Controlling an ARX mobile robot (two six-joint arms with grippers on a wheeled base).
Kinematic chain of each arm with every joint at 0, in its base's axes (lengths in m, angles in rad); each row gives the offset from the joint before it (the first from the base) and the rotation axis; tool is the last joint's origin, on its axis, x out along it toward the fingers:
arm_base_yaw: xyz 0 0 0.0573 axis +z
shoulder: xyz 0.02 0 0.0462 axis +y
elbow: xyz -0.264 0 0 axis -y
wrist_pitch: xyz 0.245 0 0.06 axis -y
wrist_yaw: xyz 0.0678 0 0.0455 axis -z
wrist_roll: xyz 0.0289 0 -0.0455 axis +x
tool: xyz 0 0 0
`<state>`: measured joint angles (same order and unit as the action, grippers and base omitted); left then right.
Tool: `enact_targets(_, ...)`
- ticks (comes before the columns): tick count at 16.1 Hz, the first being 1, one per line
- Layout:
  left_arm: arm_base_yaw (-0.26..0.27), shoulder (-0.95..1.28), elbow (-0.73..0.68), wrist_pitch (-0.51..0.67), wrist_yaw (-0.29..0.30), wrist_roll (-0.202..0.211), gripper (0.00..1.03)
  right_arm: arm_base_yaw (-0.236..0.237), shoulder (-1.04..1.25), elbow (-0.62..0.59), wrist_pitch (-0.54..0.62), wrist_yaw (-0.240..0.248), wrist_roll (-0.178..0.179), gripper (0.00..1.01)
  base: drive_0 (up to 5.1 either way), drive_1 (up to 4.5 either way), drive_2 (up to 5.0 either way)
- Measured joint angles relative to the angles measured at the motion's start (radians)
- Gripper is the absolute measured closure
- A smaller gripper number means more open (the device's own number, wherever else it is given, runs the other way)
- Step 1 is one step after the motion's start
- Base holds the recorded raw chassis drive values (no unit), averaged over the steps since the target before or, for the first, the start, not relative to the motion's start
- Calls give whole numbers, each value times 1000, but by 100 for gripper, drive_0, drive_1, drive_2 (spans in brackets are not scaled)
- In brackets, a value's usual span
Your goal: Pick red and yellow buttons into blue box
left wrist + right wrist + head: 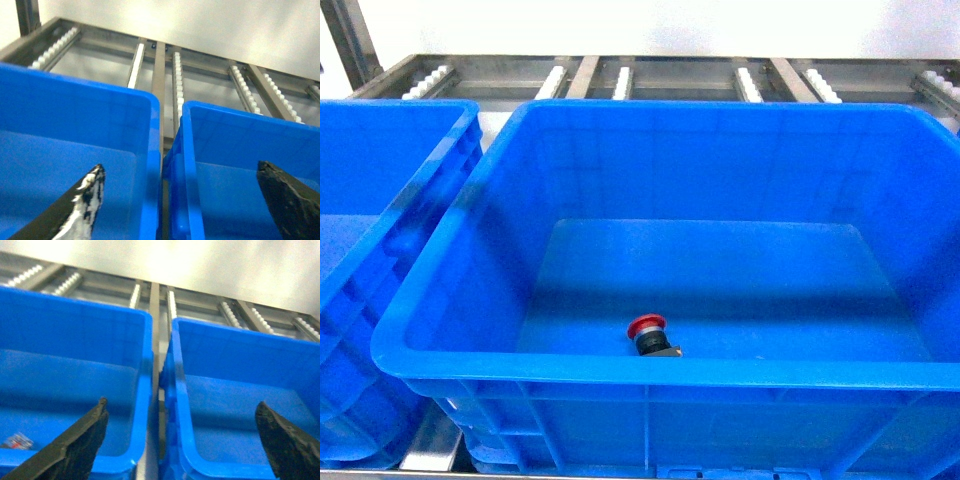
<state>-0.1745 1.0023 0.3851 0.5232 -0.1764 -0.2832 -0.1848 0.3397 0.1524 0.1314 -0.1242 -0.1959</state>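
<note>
Head view: a large blue box [720, 150] fills most of the frame, with a second blue crate [380, 250] just beside it on the left, their rims nearly touching. Both stand on a metal roller conveyor [620, 78] whose white rollers and steel rails run toward a pale wall. On the floor of the large box, near its front wall and a little left of centre, lies the red button [650, 335] — red cap uppermost and tilted, black body below. The yellow button shows in no view with certainty.

Left wrist view: the left gripper [180, 200] hangs above the seam between two blue crates, its dark jaws spread wide, one over each crate, nothing between them.

Right wrist view: the right gripper [182, 437] is posed likewise — jaws spread, empty, straddling a seam between two crates. A small clear and reddish item [16, 441] lies on the floor of the left-hand crate; it is too blurred to identify.
</note>
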Motion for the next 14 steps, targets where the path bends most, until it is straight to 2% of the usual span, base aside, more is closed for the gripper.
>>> enact_targets(1, 13, -14, -53, 105, 23, 89, 21, 3, -21, -24, 57, -35, 64, 18, 0, 0, 0)
enact_targets(2, 35, -54, -117, 144, 35, 174, 34, 27, -51, -44, 56, -32, 122, 30, 0, 0, 0)
enact_targets(3, 53, -95, -156, 143, 48, 220, 47, 51, -67, -58, 46, -17, 149, 43, 0, 0, 0)
enact_targets(4, 66, -128, -180, 141, 59, 241, 57, 99, -89, -69, 29, 52, 163, 54, 0, 0, 0)
enact_targets(5, 75, -158, -201, 133, 70, 255, 68, 173, -107, -82, 24, 106, 172, 65, 0, 0, 0)
enact_targets(6, 83, -190, -225, 122, 85, 264, 79, 193, -121, -87, 19, 104, 175, 77, 0, 0, 0)
enact_targets(7, 94, -226, -248, 107, 99, 266, 90, 189, -134, -93, 16, 124, 178, 88, 0, 0, 0)
enact_targets(8, 151, -259, -264, 89, 160, 266, 101, 185, -147, -100, 8, 124, 178, 99, 0, 0, 0)
enact_targets(9, 177, -289, -279, 73, 161, 267, 101, 185, -168, -100, -23, 124, 180, 99, 0, 0, 0)
enact_targets(10, 179, -321, -291, 59, 167, 266, 101, 185, -253, -107, -128, 123, 181, 99, 0, 0, 0)
enact_targets(14, 174, -450, -334, -30, 176, 268, 101, 185, -330, -139, -140, 124, 181, 99, 0, 0, 0)
